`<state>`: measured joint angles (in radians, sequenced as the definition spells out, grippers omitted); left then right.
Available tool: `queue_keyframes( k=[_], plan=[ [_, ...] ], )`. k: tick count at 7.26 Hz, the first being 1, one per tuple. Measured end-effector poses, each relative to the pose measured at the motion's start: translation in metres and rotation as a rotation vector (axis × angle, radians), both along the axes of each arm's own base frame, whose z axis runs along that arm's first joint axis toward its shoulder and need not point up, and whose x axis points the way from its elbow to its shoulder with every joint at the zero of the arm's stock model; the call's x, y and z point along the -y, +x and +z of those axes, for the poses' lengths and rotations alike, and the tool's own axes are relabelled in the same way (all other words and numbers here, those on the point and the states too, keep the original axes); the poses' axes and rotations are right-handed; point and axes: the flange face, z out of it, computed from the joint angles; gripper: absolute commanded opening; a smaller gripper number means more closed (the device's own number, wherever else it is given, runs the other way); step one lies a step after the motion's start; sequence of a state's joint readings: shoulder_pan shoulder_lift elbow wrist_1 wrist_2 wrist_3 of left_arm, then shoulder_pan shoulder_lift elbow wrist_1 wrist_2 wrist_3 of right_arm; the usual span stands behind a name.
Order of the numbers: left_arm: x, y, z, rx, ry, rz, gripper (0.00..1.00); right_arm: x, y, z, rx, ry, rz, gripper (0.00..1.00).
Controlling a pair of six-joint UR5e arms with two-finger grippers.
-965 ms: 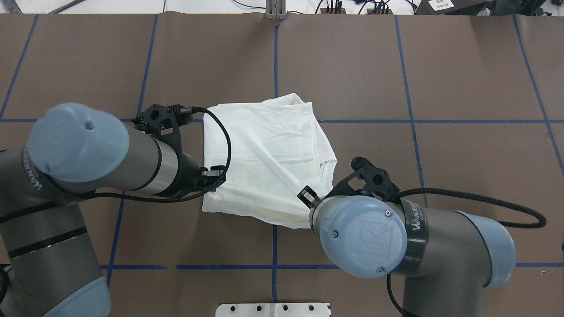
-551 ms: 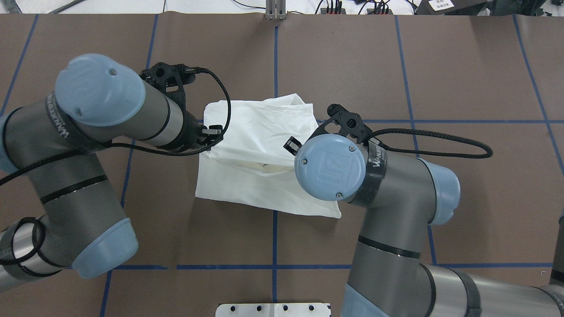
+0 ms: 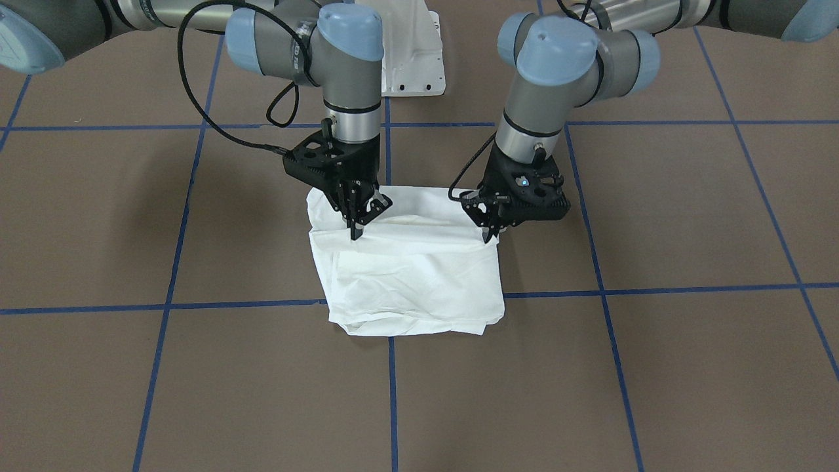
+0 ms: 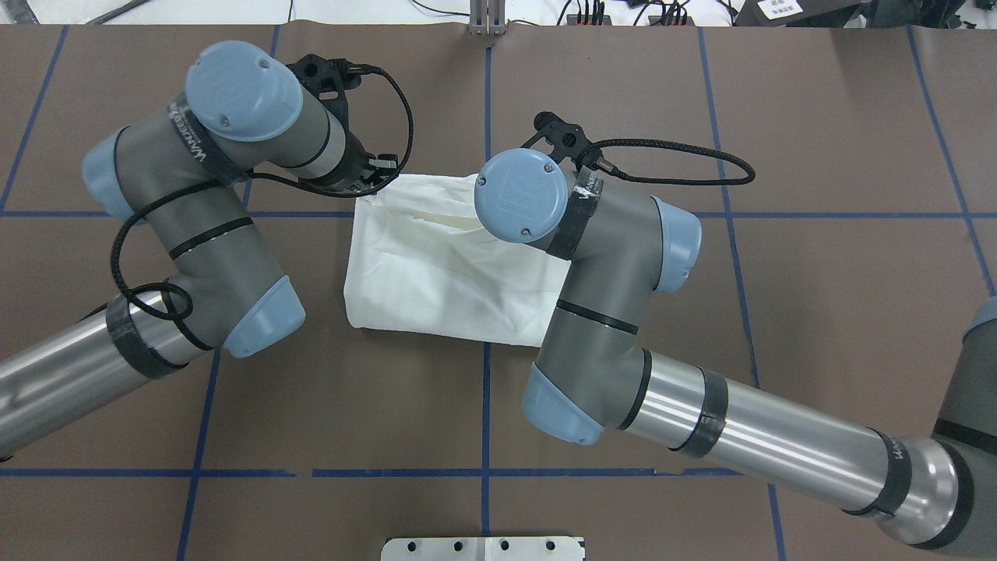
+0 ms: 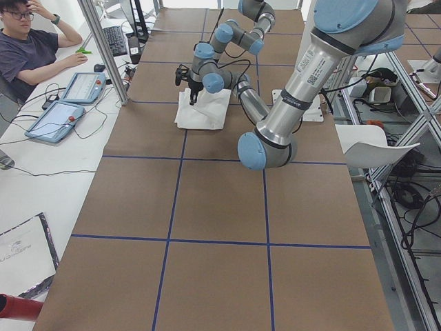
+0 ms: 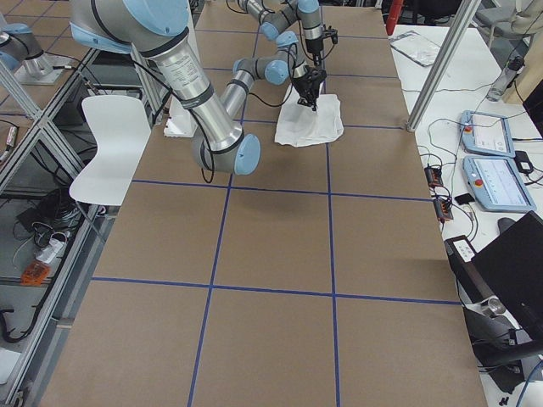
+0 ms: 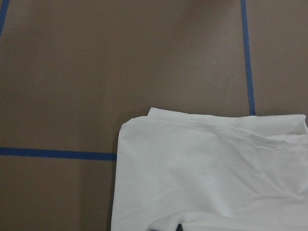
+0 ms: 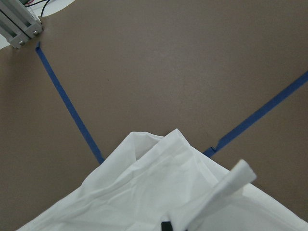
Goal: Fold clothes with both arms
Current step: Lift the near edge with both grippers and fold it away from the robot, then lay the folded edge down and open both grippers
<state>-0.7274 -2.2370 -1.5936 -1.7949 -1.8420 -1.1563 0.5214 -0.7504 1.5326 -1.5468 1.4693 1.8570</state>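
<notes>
The white shirt (image 4: 436,273) lies folded near the middle of the brown table (image 4: 818,312), also seen as a shirt (image 3: 413,282) in the front-facing view. My left gripper (image 3: 490,231) is shut on one end of a lifted cloth edge. My right gripper (image 3: 356,226) is shut on the other end, and the fold hangs between them over the shirt's robot-side half. From overhead, the left gripper (image 4: 375,184) sits at the shirt's far left corner; the right gripper is hidden under its own wrist. Both wrist views show cloth (image 7: 207,178) and table, the right one also the aluminium post.
The white pedestal base (image 3: 409,52) stands on the robot's side of the table. An aluminium post (image 4: 487,15) rises at the far edge. A person (image 5: 31,48) sits at a side desk with tablets (image 5: 65,107). Blue tape lines (image 4: 484,405) cross the table.
Both arms have swung away from the robot, carrying the shirt's near edge up and over toward its far edge. The visible cloth is now shorter front to back.
</notes>
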Motion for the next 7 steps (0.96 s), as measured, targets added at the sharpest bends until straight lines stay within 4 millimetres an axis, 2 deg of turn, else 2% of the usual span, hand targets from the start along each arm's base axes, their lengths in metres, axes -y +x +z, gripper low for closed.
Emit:
queue_keyframes(
  k=[2,4,5,7],
  plan=[
    [0.029,0.018,0.019,0.030,0.032,-0.021,0.00,0.024,-0.020,0.012,-0.032,0.013,-0.013,0.00],
    [0.053,0.043,0.027,0.035,0.038,-0.027,0.00,0.037,-0.038,0.016,-0.045,0.013,-0.018,0.00],
    [0.061,0.051,0.033,0.035,0.042,-0.030,0.00,0.039,-0.042,0.018,-0.052,0.013,-0.021,0.00],
    [0.068,0.056,0.038,0.041,0.050,-0.040,0.00,0.042,-0.044,0.023,-0.064,0.016,-0.027,0.00]
  ],
)
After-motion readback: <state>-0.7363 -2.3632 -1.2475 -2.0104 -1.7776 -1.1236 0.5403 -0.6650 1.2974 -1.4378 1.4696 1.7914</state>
